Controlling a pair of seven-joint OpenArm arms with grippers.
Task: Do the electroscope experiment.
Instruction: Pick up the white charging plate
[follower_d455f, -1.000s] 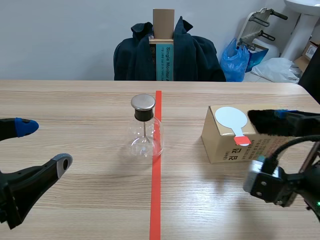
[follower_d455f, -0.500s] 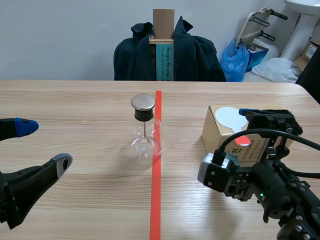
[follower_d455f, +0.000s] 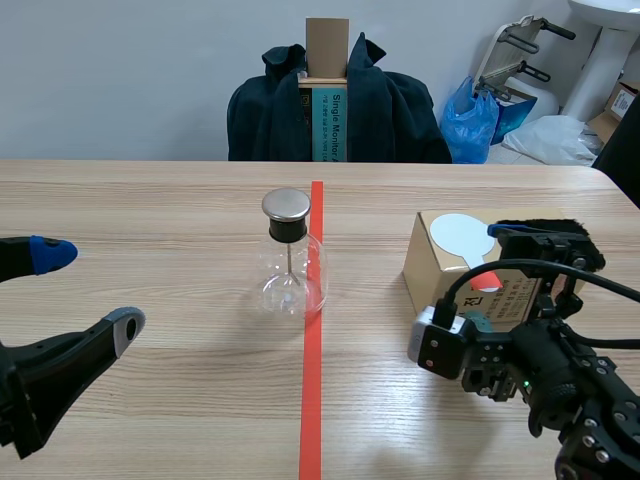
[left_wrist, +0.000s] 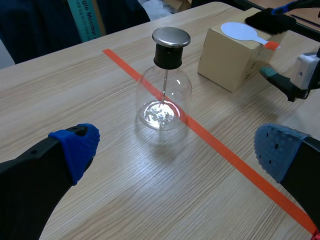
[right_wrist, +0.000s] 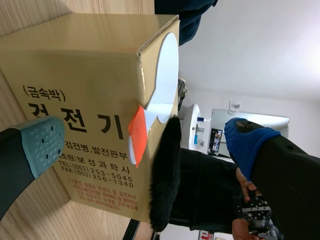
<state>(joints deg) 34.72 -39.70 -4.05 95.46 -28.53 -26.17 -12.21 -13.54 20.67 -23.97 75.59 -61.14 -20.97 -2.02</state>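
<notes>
Right gripper (follower_d455f: 488, 276) is hanging at the box (follower_d455f: 440, 290), turned on its side, jaws wide apart, gripping nothing. Paddle (follower_d455f: 460, 238) is lying on top of the box, with its orange handle (right_wrist: 138, 134) sticking over the edge. Black fur (right_wrist: 164, 175) is lying on the box just beside the handle. In the right wrist view both are sitting in the gap between the pads, with one pad (right_wrist: 42, 145) low against the box face. Cannot tell how close the pads are to the handle.

Flask (follower_d455f: 290, 275) with its metal cap (follower_d455f: 286, 205) is standing upright mid-table, beside the tape line and well apart from the box. Left gripper (left_wrist: 177, 149) is hanging open and empty, to the flask's left.

Judging the step as picking up the paddle:
- Centre the orange handle between the pads.
- Keep the fur out of the pinch.
- Keep the low pad from catching the box edge.
- Close on the handle only, leaving the white disc free.
- Lift straight off so the box is not dragged.

Risks: the thin handle slipping, or the fur getting grabbed along with it.
</notes>
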